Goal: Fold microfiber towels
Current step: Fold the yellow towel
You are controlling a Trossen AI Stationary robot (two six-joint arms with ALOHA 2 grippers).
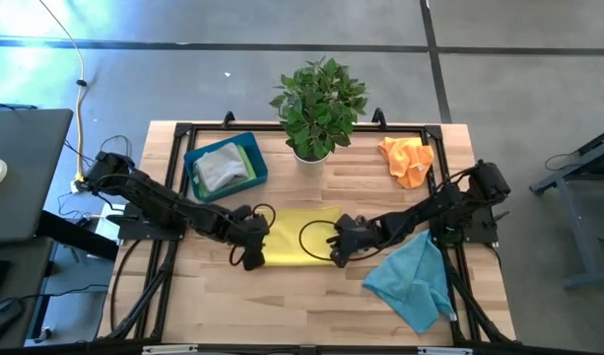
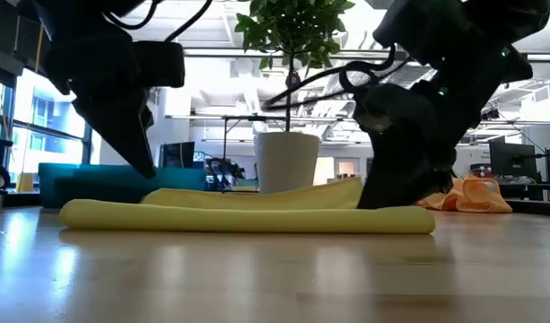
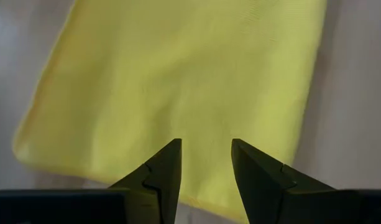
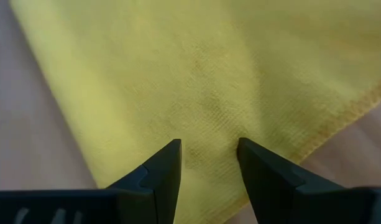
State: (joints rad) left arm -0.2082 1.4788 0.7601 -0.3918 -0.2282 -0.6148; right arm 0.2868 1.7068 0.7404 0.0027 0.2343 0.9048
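Both grippers, left (image 1: 250, 258) and right (image 1: 338, 256), hover slightly parted over the yellow towel (image 1: 300, 237), gripping nothing. Folded flat, the towel's long axis runs left-right across the table (image 1: 311, 306).

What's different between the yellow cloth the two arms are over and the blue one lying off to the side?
The yellow cloth lies flat in a neat rectangle at the table's middle; the blue cloth lies rumpled near the front right edge. The left gripper and right gripper are at the yellow cloth's two ends, fingers open; nothing touches the blue one. The yellow cloth looks doubled over in the low view. Both are soft cloths on the wooden table.
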